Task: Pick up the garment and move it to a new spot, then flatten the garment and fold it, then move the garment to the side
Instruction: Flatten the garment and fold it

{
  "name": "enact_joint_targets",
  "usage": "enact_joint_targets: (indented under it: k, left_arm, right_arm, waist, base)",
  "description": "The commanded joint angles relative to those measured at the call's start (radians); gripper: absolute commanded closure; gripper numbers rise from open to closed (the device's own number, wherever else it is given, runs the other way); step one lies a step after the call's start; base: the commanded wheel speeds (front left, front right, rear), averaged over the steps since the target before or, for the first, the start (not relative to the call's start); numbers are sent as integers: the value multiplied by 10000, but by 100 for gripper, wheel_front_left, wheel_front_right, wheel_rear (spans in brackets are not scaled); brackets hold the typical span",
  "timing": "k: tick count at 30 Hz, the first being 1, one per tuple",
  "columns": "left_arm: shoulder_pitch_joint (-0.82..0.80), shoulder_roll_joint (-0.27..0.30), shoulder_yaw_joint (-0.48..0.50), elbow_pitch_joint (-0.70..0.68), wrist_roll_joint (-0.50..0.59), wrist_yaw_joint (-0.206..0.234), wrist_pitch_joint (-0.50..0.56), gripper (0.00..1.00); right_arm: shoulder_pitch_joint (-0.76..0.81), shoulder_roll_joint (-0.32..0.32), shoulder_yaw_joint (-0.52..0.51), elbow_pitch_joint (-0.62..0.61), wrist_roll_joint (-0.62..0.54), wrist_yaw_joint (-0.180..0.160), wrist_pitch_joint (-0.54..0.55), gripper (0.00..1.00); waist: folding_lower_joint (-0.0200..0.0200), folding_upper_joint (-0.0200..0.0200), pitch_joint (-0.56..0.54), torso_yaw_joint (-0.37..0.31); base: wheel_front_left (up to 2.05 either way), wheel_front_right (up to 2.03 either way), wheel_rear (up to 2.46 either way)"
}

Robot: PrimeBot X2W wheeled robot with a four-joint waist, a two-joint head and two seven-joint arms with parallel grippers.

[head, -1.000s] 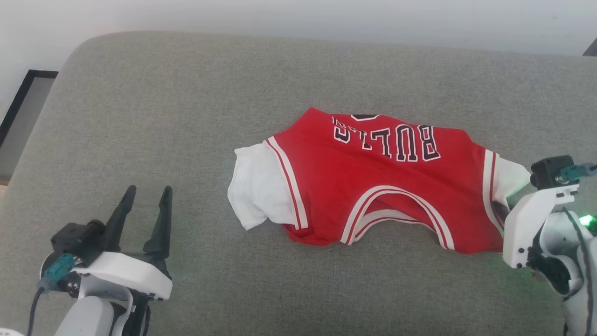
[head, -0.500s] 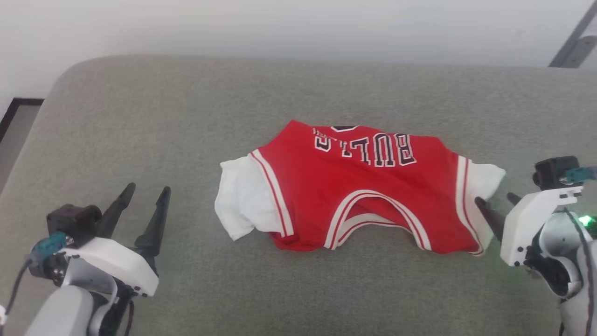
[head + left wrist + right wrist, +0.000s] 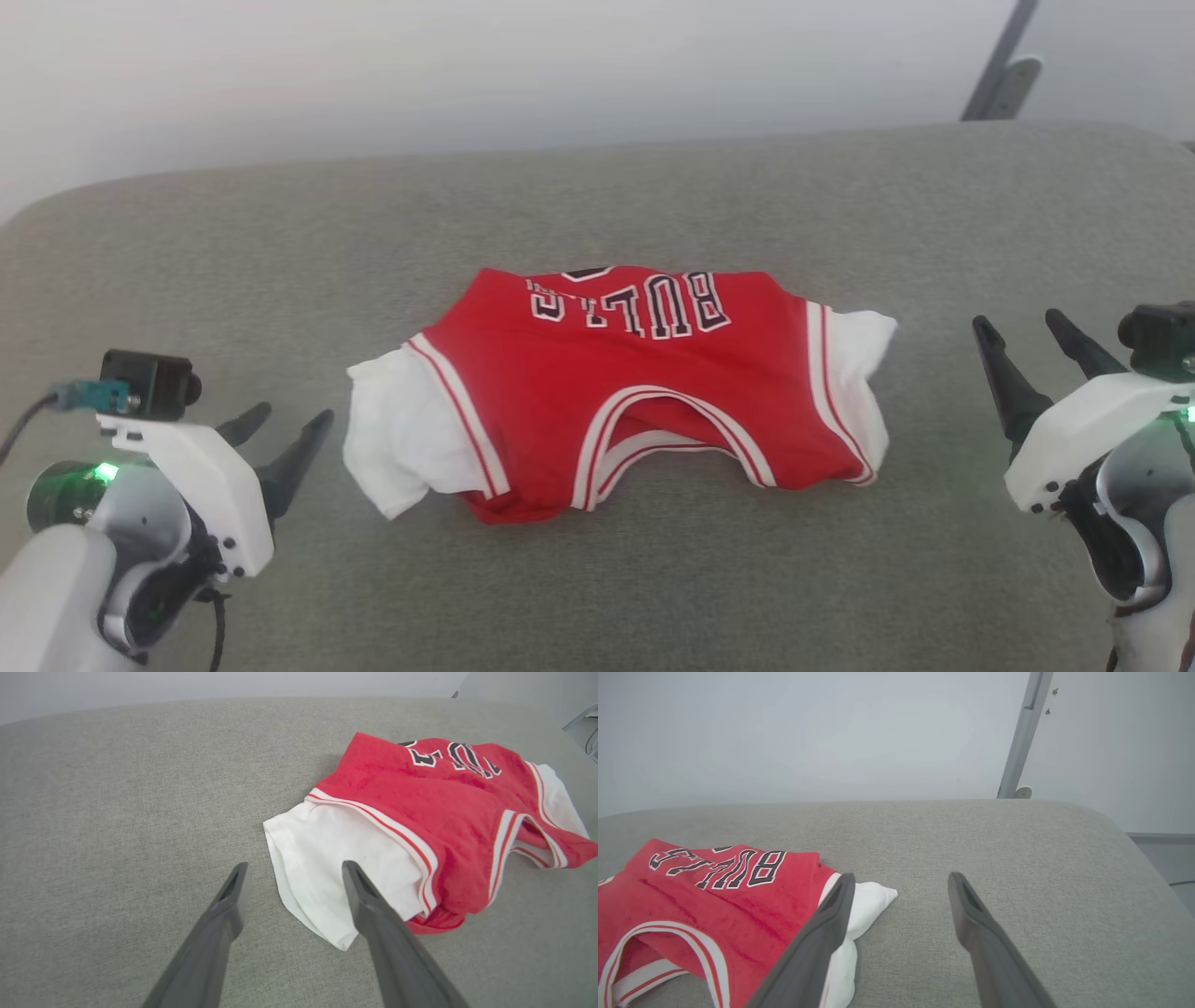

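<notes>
While the jersey [image 3: 616,383] lies rumpled at the cushion's [image 3: 653,579] centre, white inside poking out at 3 and 9 o'clock, we see the left gripper [image 3: 293,412] at 8 and the right gripper [image 3: 1016,318] at 3, both spread, empty and clear of cloth. Risk, we reckon: a pinch catches one layer only, so the jersey drags skewed and bunches more.

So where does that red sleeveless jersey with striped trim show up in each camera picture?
Head view: the red sleeveless jersey lies in the centre, on the grey cushion.
Left wrist view: the jersey is at upper right.
Right wrist view: the jersey is at lower left, cut by the edge.
Shared landmark: its black white-outlined lettering, along the far edge.
</notes>
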Motion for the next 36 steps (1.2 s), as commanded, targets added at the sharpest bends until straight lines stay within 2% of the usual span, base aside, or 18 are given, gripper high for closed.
enact_joint_targets:
  k: [1,9,18,25,26,27,31,36]
  left_arm:
    - [-135,51,-2,39,-176,-13,183,0]
    - [-921,451,-388,740,-674,455,2767,0]
    - [-1281,486,-743,1357,-739,833,4055,0]
    - [-1380,-16,-1058,1998,-960,946,4554,0]
    - [-1376,-101,-1167,2087,-1006,840,4673,45]
    - [-1405,-147,-1238,2165,-1018,802,4727,100]
    - [-1563,-223,-1426,2316,-1015,590,4866,100]
    - [-1873,-15,-1456,2393,-822,521,4807,100]
  right_arm:
    - [120,77,-33,-90,-58,-3,-104,0]
    - [265,511,-441,-460,-266,-3,-368,0]
    - [222,720,-738,-732,-314,-2,-368,0]
    - [216,938,-899,-829,-408,-3,-291,0]
    - [177,939,-912,-796,-394,-3,-300,0]
    - [139,940,-920,-768,-375,-2,-275,0]
    - [-38,862,-763,-662,-343,-3,-5,0]
    - [-453,628,-475,-415,-128,-3,516,0]
  waist:
    - [0,0,61,-184]
    - [0,0,611,-844]
    - [0,0,1317,-1240]
    - [0,0,1650,-1258]
    - [0,0,1676,-1250]
    - [0,0,1697,-1232]
    - [0,0,1773,-1150]
    - [0,0,1886,-907]
  base:
    - [0,0,0]
    - [0,0,0]
    - [0,0,0]
    - [0,0,0]
    - [0,0,0]
    - [0,0,0]
    - [0,0,0]
    - [0,0,0]
